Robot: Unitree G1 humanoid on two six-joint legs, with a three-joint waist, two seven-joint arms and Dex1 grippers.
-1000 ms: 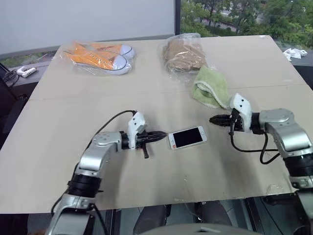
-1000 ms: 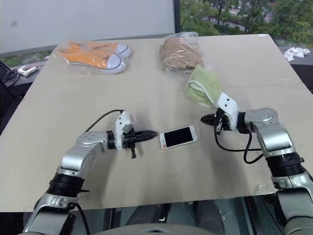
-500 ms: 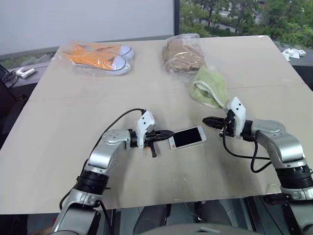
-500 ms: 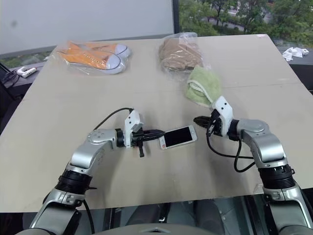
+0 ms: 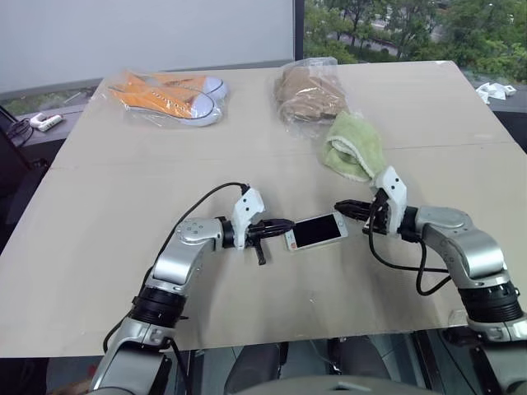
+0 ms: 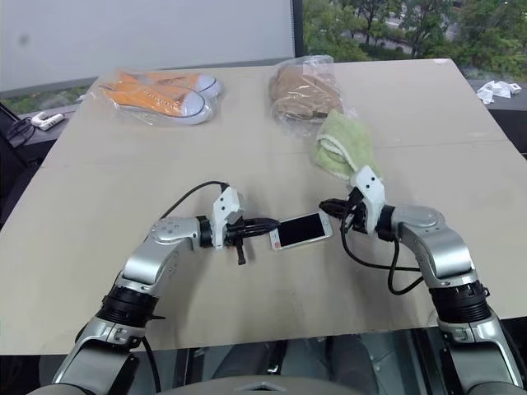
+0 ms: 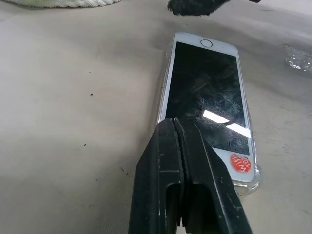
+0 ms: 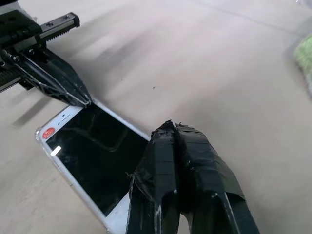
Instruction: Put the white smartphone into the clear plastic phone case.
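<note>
Head camera first: the white smartphone [image 5: 316,231] lies flat, screen up, on the tan table [image 5: 99,247], and it's already sitting inside the clear plastic phone case [image 7: 249,178], whose see-through rim peeks out around the phone's edges. The left gripper [image 5: 286,224] has its tip right at the phone's left end, fingers pressed together and holding nothing. The right gripper [image 5: 338,209] is at the phone's far right corner, also pinched closed on nothing. Behind the phone, a green towel [image 5: 356,146] sits just past the right gripper, a bagged brown item [image 5: 309,89] lies farther back, and a pair of orange sneakers in a bag [image 5: 169,93] is well off to the back left.

Left wrist view: the two black fingers [image 7: 165,195] are squeezed tight, tip over the phone's near end by a red round sticker [image 7: 240,162]. The case lip shows clearly at that corner.

Right wrist view: the taped-up black fingers [image 8: 195,180] are closed together over the phone's home-button end, with the left gripper's pointed tip touching the opposite corner.
</note>
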